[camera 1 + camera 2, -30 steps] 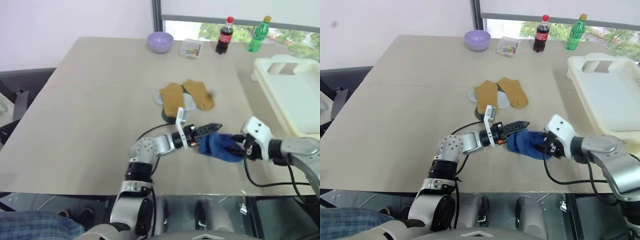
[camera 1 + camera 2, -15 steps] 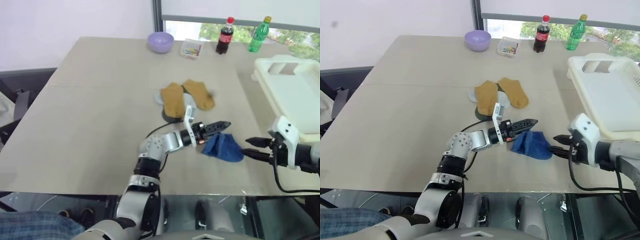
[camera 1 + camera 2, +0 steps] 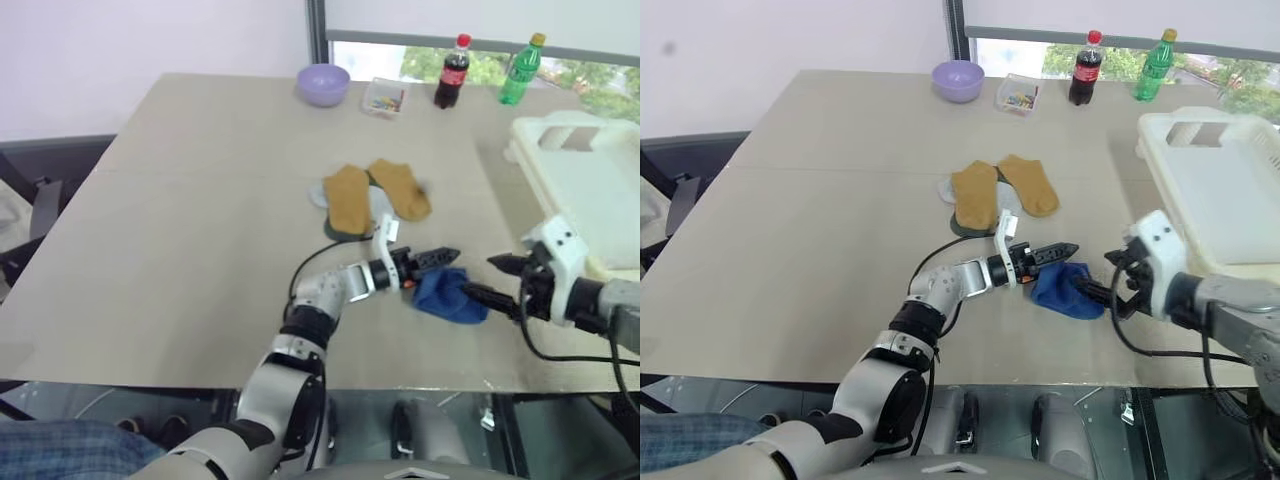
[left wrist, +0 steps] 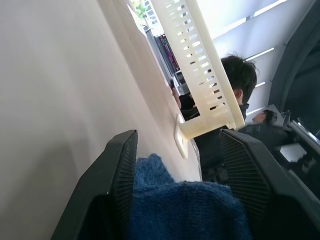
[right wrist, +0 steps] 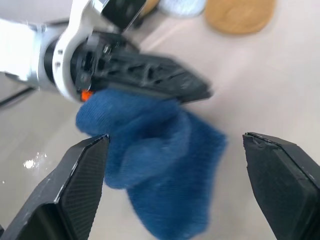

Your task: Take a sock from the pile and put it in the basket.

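Right jaws: the right gripper [image 3: 500,280] has its two black fingers spread wide, one raised and one low by the table, with nothing between them; the wrist view shows both pads [image 5: 82,177] far apart and framing the sock without touching it.
Left jaws: the left gripper [image 3: 440,260] has its fingers part open around the blue sock [image 3: 448,295]; in the left wrist view blue knit fills only the lower part of the gap between the two pads [image 4: 120,165]. The head views are too small to tell whether they press.
Table: the broad beige table [image 3: 200,200] carries everything.
Basket: the cream-white slotted basket [image 3: 585,180] stands at the right edge of the table, well apart from the sock, just beyond the right arm.
Left arm: it reaches forward from the near edge, bends at the elbow and lays the forearm level across the table toward the right, gripper pointing at the right gripper.
Right arm: it comes in from the right edge, wrist tipped down, fingertips aimed left at the sock.
Pile: the pile [image 3: 372,198] lies mid-table behind the left gripper, two mustard socks on top of pale and dark ones.
Blue sock: crumpled on the table between the two grippers, near the front edge.
Far edge: a purple bowl [image 3: 323,84], a small clear box [image 3: 384,97], a cola bottle [image 3: 449,73] and a green bottle [image 3: 519,70].
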